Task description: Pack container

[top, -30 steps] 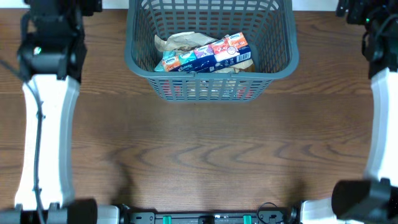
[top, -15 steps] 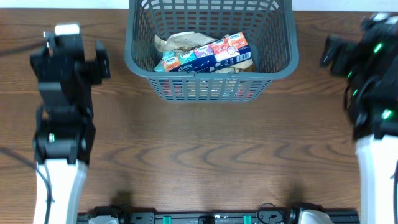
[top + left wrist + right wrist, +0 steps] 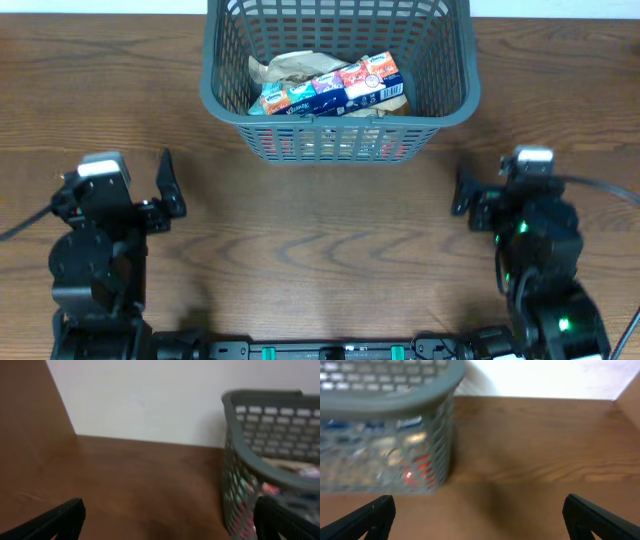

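The dark grey lattice container (image 3: 340, 117) stands at the far middle of the table. Inside it lie a row of colourful snack packets (image 3: 335, 85) on a crumpled tan packet (image 3: 285, 68). My left gripper (image 3: 168, 185) is open and empty, high over the table, front-left of the container. My right gripper (image 3: 462, 192) is open and empty, front-right of it. The left wrist view shows the container (image 3: 260, 405) at the right, past the spread fingers (image 3: 169, 510). The right wrist view shows it (image 3: 385, 395) at the left, beyond the spread fingers (image 3: 479, 505).
The wooden table (image 3: 320, 250) runs between the two arms. A white wall (image 3: 150, 395) rises behind the table's far edge. The arm bases sit at the front edge.
Both arms have drawn back from the far corners beside the container towards the front edge. The container and its packets have not moved.
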You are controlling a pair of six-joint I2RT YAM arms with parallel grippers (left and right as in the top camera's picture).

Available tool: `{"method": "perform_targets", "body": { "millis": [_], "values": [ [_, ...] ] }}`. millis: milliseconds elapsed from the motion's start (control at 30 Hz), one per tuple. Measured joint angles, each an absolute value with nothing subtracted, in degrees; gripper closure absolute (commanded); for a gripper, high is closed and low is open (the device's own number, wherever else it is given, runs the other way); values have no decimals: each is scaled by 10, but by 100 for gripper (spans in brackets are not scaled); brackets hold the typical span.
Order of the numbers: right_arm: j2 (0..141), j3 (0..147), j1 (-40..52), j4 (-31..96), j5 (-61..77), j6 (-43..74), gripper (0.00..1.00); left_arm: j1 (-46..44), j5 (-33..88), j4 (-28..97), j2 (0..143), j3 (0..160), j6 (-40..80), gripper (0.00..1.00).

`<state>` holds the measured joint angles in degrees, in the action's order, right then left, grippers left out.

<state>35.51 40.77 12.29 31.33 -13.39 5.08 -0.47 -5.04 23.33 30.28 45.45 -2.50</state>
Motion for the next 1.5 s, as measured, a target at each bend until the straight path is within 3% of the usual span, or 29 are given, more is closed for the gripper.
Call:
{"method": "perform_targets", "body": {
  "millis": [633,1500],
  "values": [
    [314,373,175,420,-140,100,1,-5,108,314,262,401,-29,1],
    [314,373,175,426,-140,118,1,-5,121,298,262,380,-30,1]
  ]
}}
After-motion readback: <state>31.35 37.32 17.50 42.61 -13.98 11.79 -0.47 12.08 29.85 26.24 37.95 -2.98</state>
